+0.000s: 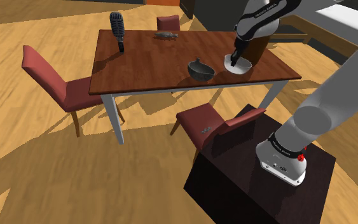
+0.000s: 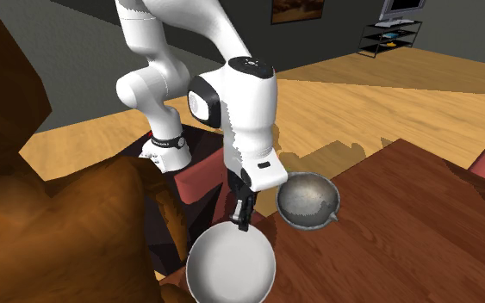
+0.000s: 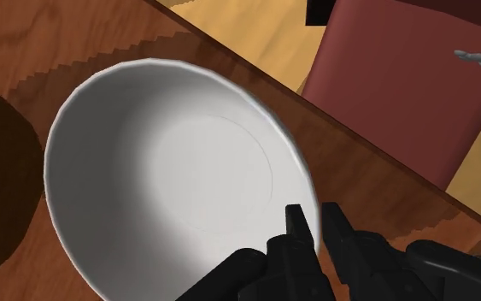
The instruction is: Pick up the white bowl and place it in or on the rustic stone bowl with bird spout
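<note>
The white bowl point(image 1: 241, 67) point(image 2: 230, 267) point(image 3: 170, 180) rests on the dark wooden table point(image 1: 145, 63) near the edge facing the stand. My gripper point(image 1: 233, 62) point(image 2: 242, 225) point(image 3: 316, 225) comes down on its rim, shut on it, with one finger inside the wall and one outside. The dark grey stone bowl point(image 1: 201, 70) point(image 2: 307, 200) with a small spout stands upright on the table a short way from the white bowl, toward the shoulder view's left.
A brown rounded object point(image 1: 255, 48) point(image 2: 68, 232) stands right behind the white bowl. A microphone point(image 1: 117, 28) and a small grey object point(image 1: 166, 35) sit at the table's far side. Red chairs point(image 1: 56, 86) point(image 1: 212, 124) flank the table; one is between it and the stand point(image 1: 260, 184).
</note>
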You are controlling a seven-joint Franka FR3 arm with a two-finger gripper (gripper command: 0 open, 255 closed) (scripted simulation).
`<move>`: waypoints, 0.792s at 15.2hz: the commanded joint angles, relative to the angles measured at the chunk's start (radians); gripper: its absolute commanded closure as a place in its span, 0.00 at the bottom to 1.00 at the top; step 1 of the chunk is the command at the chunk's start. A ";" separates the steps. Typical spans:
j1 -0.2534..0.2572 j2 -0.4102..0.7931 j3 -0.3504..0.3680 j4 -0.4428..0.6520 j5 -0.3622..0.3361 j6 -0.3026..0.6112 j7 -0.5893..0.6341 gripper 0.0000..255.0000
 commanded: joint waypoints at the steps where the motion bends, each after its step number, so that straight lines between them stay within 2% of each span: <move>1: 0.001 -0.020 0.001 0.008 -0.005 -0.027 0.004 1.00; 12: 0.004 -0.106 0.008 0.076 -0.021 -0.180 0.008 1.00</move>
